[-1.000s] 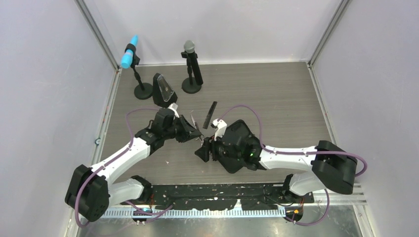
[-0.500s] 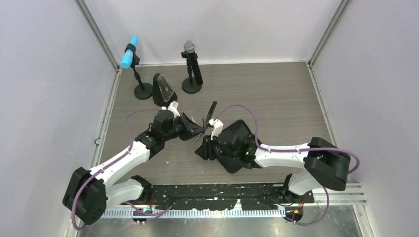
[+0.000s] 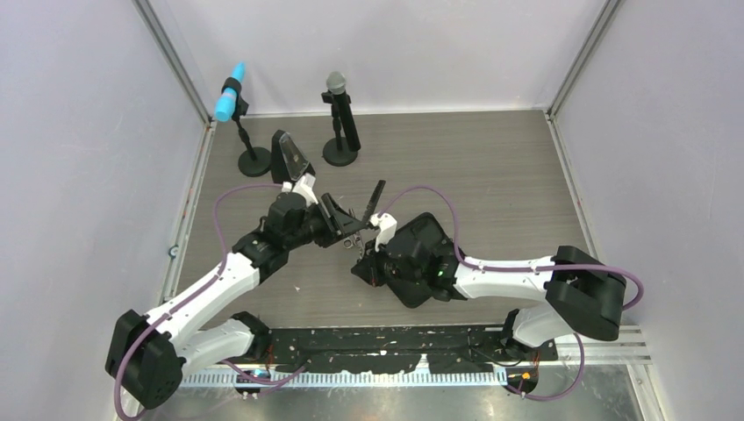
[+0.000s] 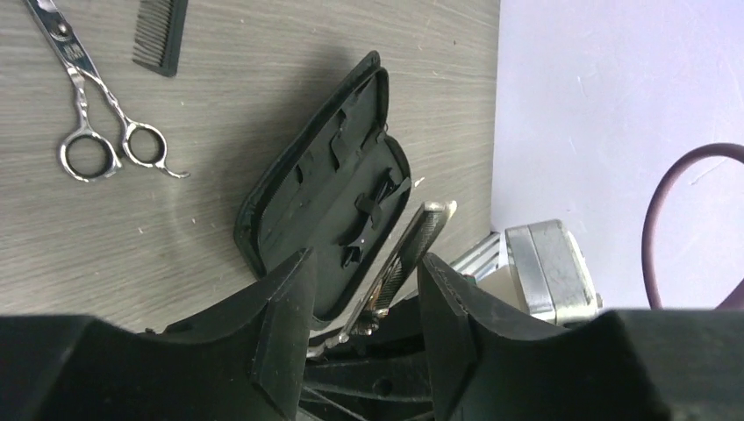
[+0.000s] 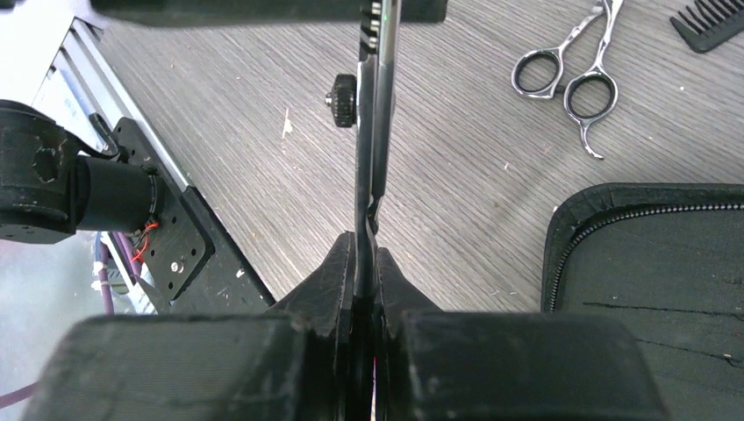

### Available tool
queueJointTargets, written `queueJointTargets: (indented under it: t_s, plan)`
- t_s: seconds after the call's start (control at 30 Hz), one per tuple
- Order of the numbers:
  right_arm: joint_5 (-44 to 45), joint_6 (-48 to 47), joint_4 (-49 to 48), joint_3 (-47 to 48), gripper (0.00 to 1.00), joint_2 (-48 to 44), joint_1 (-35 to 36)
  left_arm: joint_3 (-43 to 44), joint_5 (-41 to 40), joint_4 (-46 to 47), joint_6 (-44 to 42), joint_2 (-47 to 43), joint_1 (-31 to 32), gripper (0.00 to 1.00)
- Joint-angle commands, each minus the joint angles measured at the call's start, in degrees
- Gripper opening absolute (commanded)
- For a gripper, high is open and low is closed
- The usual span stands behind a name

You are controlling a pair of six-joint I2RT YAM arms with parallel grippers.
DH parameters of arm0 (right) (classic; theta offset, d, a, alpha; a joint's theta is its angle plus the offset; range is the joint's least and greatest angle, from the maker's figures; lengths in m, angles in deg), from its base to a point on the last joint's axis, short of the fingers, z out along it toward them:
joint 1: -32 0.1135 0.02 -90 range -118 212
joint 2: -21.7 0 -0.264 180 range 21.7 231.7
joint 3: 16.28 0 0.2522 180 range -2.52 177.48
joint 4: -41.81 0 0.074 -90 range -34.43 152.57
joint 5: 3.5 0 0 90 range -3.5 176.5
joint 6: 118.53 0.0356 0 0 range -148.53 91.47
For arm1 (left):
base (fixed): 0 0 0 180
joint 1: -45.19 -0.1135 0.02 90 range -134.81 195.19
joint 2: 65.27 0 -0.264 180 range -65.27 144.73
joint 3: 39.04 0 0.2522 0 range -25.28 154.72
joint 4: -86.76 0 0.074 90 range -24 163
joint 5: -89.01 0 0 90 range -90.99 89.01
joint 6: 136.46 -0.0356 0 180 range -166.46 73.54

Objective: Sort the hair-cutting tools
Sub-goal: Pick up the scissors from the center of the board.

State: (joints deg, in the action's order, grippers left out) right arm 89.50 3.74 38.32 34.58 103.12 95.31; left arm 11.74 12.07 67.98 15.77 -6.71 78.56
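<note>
right gripper point(image 5: 362, 251) matte black pads clamped on steel scissors point(image 5: 373, 132), edge-on, lower centre | left gripper point(image 4: 364, 258) fingers apart, the toothed blade in the gap | open black fabric pouch point(image 4: 274, 219), mid-frame | second scissors point(image 4: 68, 51), chrome, flat, upper left | black comb point(image 4: 160, 33), top edge

We are seeing bright, even overhead light, faint soft shadows, and dark near fingers point(image 4: 281, 333) blurring in wrist views.

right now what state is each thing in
left fingers: open
right fingers: shut on held scissors
held scissors: blades closed
loose scissors: flat on table, blades closed
comb: flat on table
pouch: unzipped, open
blue microphone, grey microphone: upright on stands
</note>
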Motion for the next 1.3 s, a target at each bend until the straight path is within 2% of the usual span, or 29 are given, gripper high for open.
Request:
queueJointTargets:
  t_s: [0.0, 0.23, 0.33, 0.47, 0.63, 0.73, 0.8, 0.87, 0.93, 1.0, 1.2, 1.27]
  plan:
    - [-0.7, -3.2, -0.9, 1.4, 0.05, -2.5, 0.7, 3.9, -3.6, -4.6, -5.4, -1.4, 0.2, 0.50]
    - [-1.2, -4.3, 0.3, 2.9, 0.05, -1.6, 1.7, 6.9, -8.3, -8.0, -7.6, -0.2, 0.2, 0.50]
    - [-1.1, -4.3, 0.7, 3.1, 0.05, -1.1, 2.1, 8.8, -9.2, -9.4, -7.7, 0.5, 0.2, 0.45]
    - [-0.9, -4.7, 1.3, 3.8, 0.05, -0.5, 2.3, 10.1, -8.1, -10.3, -7.1, 2.1, 0.2, 0.25]
    - [-0.5, -4.8, 1.4, 4.0, 0.05, -0.4, 2.4, 8.5, -6.7, -10.1, -5.9, 1.6, 0.2, 0.12]
    - [-0.3, -4.8, 1.6, 4.2, 0.05, -0.3, 2.4, 7.5, -7.1, -10.0, -5.3, 0.8, 0.2, 0.00]
    - [0.0, -4.8, 1.7, 4.3, 0.09, -0.4, 2.4, 7.1, -7.9, -10.2, -4.5, 0.3, 0.2, 0.00]
    - [0.5, -4.8, 1.8, 4.0, 0.17, -1.4, 2.4, 6.5, -9.4, -10.2, -3.4, -0.1, 0.2, 0.00]
    - [1.3, -4.8, 1.2, 3.1, 0.38, -3.0, 2.4, 5.6, -10.6, -10.1, -1.8, -0.5, 0.1, 0.00]
    - [2.1, -4.3, -0.9, 1.2, 0.47, -5.3, 2.4, 3.8, -11.2, -9.1, 1.0, -1.0, -0.4, 0.00]
    - [5.2, -5.7, -10.3, -6.6, 0.64, -12.8, 2.4, -2.9, -12.4, -5.1, 11.4, -4.3, -3.1, 0.00]
    - [5.5, -7.8, -14.2, -9.2, 0.66, -13.7, 2.4, -4.7, -12.6, -4.3, 14.3, -6.2, -3.6, 0.00]
